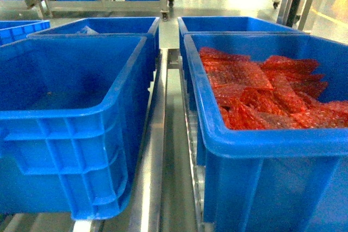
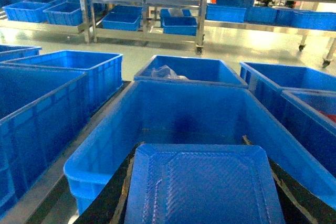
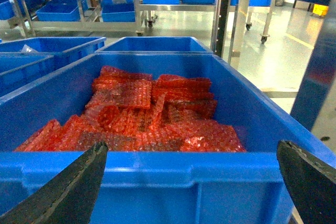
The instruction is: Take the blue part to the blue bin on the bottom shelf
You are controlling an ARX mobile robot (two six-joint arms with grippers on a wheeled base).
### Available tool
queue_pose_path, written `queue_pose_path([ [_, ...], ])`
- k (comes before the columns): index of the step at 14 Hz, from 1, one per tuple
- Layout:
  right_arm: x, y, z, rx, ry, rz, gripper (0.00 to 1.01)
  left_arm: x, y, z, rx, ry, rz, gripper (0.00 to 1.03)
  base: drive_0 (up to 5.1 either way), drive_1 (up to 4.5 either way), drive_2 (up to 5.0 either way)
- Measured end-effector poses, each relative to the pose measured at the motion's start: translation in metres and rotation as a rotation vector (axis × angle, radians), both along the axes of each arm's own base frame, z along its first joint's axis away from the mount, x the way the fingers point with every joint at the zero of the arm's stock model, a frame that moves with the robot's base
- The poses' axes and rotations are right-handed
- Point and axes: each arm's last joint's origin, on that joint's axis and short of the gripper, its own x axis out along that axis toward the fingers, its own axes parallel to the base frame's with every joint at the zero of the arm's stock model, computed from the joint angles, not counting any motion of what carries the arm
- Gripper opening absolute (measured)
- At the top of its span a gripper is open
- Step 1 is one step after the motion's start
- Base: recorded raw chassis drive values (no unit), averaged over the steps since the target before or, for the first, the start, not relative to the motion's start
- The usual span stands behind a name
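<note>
A flat blue part [image 2: 202, 184] is held by the left gripper [image 2: 202, 203], poised over an empty blue bin [image 2: 100, 156] for release; jaw opening cannot be told. The right gripper [image 3: 191, 182] is spread wide, empty, before a bin of red bags [image 3: 152, 116].

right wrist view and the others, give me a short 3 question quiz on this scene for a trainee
1. True or false: the right gripper has its fingers spread wide apart, with nothing between them.
2. What fills the near right bin?
A. red bubble-wrap bags
B. blue trays
C. nothing
3. Fill in: in the left wrist view, a ribbed blue part sits low in the frame, in front of the ____ blue bin.

Key
1. True.
2. A.
3. Empty; its floor looks bare. The left fingers are partly visible on either side of the part, and they most likely grip it.
</note>
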Motion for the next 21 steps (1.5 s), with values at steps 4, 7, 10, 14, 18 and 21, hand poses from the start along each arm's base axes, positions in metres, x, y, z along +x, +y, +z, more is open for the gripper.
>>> queue_pose_path([
  [4,0.0000,0.0000,-0.0002,0.000,0.002,0.001,0.98,0.0001,0.0000,0.0001,0.000,0.000,0.000,0.44,0.0,4.22,-4.2],
  [7,0.0000,0.0001,-0.0004,0.000,0.004,0.002,0.98,0.0006,0.0000,-0.0009,0.001,0.010,0.001,0.44,0.0,1.46,-1.4],
  [10,0.0000,0.0000,-0.0003,0.000,0.003,0.000,0.98,0.0003,0.0000,-0.0003,0.000,0.003,0.000,0.44,0.0,0.00,0.0],
  [14,0.0000,0.0000,-0.0003,0.000,0.003,0.001,0.98,0.0002,0.0000,-0.0002,0.000,0.002,0.000,0.44,0.0,0.00,0.0],
  [18,0.0000,0.0000,-0.0003,0.000,0.003,0.001,0.98,0.0002,0.0000,-0.0002,0.000,0.002,0.000,0.44,0.0,0.00,0.0],
  [21,0.0000,0.0000,-0.0003,0.000,0.003,0.001,0.98,0.0002,0.0000,-0.0002,0.000,0.002,0.000,0.44,0.0,0.00,0.0],
])
